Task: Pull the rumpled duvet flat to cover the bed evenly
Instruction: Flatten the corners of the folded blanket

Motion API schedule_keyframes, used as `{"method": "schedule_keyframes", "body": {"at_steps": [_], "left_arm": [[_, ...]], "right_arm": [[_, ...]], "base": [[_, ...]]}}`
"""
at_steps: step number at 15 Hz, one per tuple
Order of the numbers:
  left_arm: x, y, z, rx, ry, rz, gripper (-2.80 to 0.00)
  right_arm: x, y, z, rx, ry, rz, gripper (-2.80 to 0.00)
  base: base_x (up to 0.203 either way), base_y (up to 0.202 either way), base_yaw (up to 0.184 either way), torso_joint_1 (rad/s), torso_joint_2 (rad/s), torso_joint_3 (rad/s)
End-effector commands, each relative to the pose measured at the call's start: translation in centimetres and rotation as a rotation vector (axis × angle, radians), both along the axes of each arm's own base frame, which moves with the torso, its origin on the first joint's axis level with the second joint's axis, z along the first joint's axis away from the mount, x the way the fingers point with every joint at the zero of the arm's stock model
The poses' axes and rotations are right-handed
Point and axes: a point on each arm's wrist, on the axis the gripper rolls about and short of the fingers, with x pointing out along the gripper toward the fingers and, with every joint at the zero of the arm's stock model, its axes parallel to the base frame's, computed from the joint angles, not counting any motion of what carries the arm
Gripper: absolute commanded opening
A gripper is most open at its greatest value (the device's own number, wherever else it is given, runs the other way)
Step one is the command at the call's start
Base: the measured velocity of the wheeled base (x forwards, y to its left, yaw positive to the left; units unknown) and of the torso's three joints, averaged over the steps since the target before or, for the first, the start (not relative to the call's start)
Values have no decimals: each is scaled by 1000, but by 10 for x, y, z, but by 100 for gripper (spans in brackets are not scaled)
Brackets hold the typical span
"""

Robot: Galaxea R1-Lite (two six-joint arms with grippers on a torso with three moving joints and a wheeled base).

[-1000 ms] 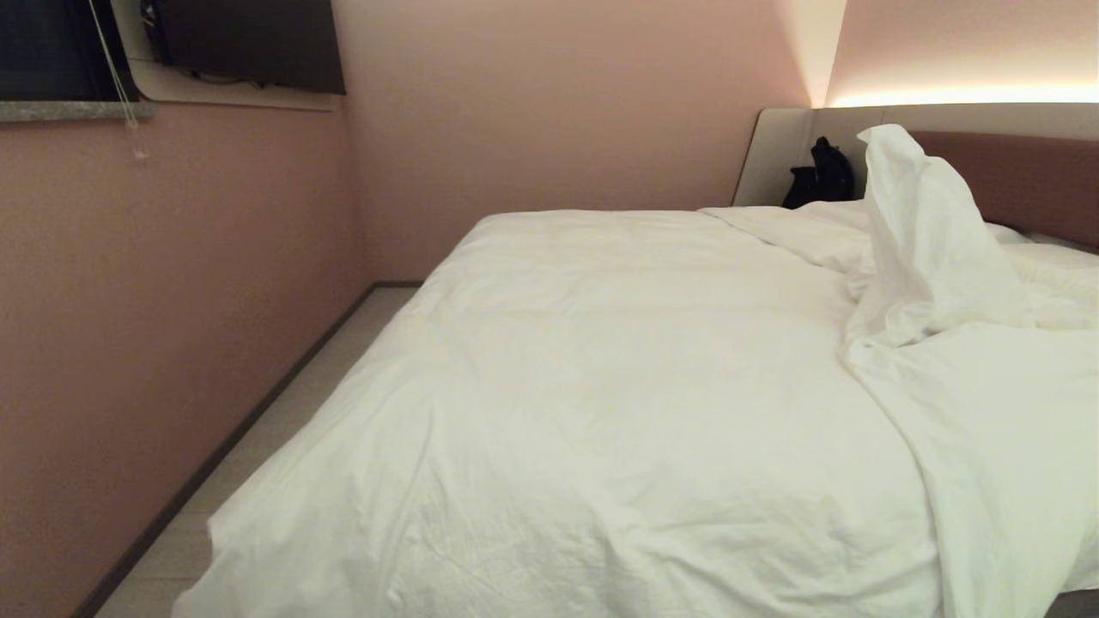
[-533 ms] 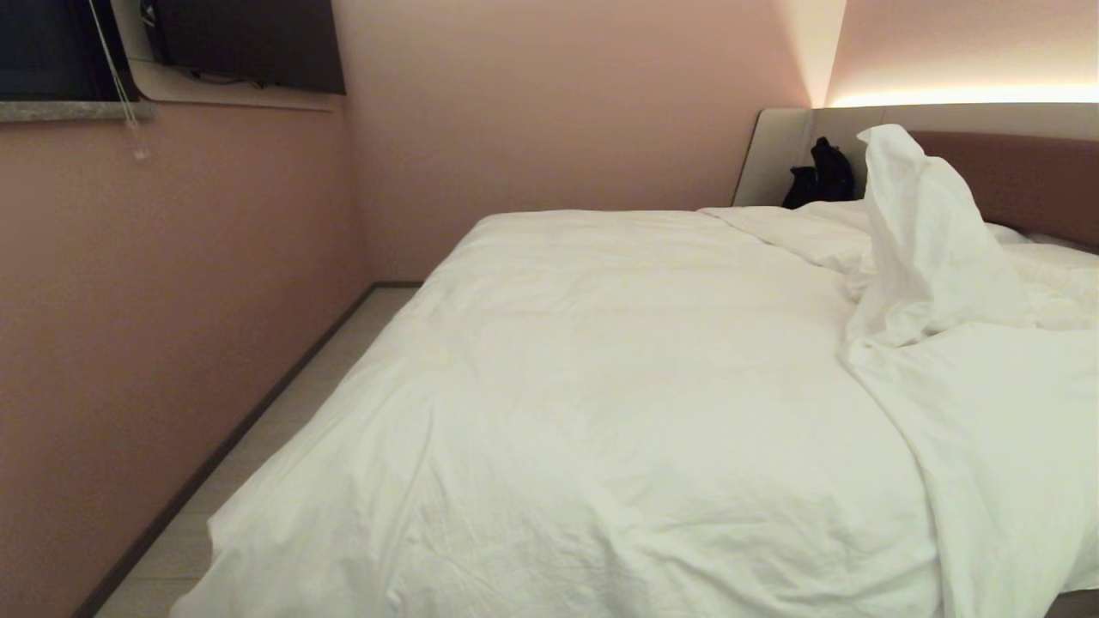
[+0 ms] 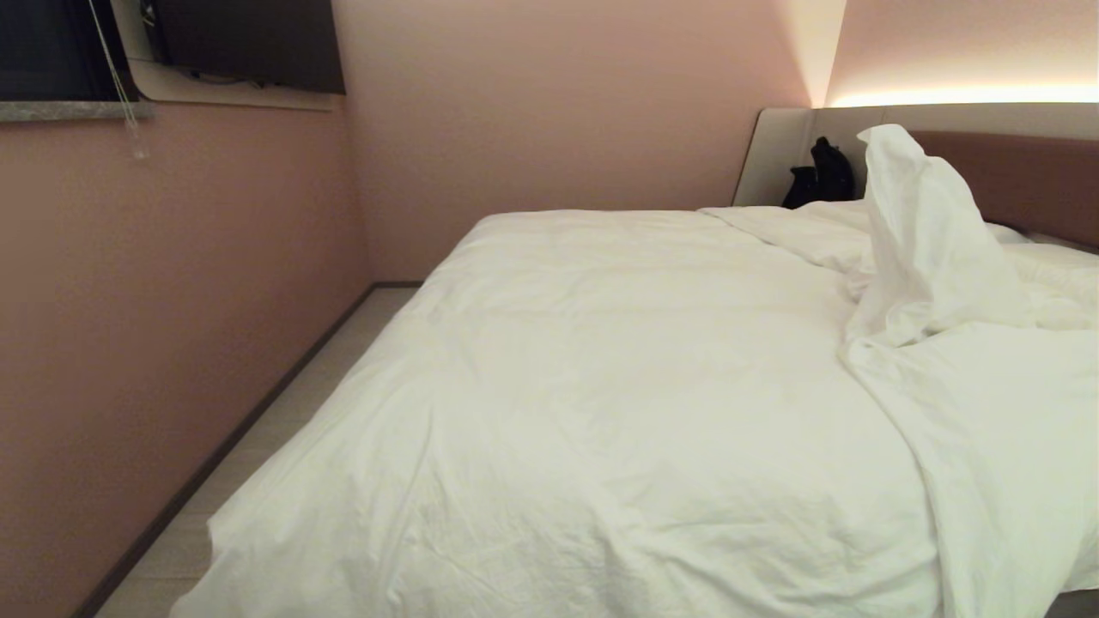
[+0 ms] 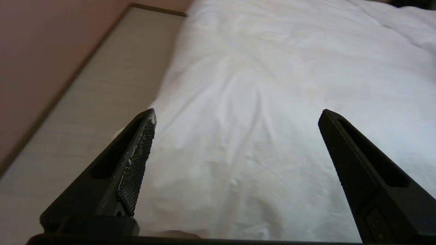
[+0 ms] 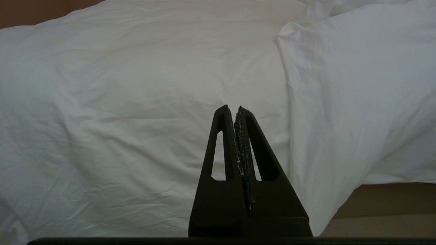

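- My left fingers [image 4: 236, 114] are spread wide, empty, above the duvet [image 3: 618, 412] near its floor-side edge.
- My right fingers [image 5: 236, 109] are pressed together, empty, facing the duvet.
- The duvet covers the bed [image 3: 1004, 167], one peak bunched upright by the headboard.

- Duvet [image 3: 618, 403]: showing as matt white cotton-like cloth, soft, puffy and finely creased.
- Headboard [image 3: 1030, 176]: appearing as brown padded upholstery, matt, sitting in a smooth beige surround [image 3: 777, 150].
- Floor [image 4: 102, 92]: reading as pale wood-look boards with a smooth, low-sheen finish.
- Wall [image 3: 172, 292]: presenting as matt pinkish covering with a faint grain.
- Left gripper [image 4: 236, 114]: its fingers [image 4: 136, 166] showing as matt black plastic, inner pads bearing a cross-hatched texture, scuffed whitish.
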Motion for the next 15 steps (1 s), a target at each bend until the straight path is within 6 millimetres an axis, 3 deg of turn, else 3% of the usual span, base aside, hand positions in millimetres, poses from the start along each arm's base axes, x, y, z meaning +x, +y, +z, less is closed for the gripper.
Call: {"method": "schedule_keyframes", "body": {"at_steps": [1, 7, 8, 15], "left_arm": [[8, 0, 2, -5, 17, -23, 0], [11, 0, 2, 0, 18, -11, 0], [10, 0, 2, 0, 15, -10, -280], [7, 0, 1, 0, 12, -9, -280]], "right_arm": [[0, 0, 0, 0, -1, 0, -280], [0, 0, 0, 0, -1, 0, -280], [0, 0, 0, 0, -1, 0, -280], [0, 0, 0, 0, -1, 0, -280]], "base": [[0, 0, 0, 0, 0, 0], [0, 0, 0, 0, 0, 0], [0, 0, 0, 0, 0, 0], [0, 0, 0, 0, 0, 0]]}}
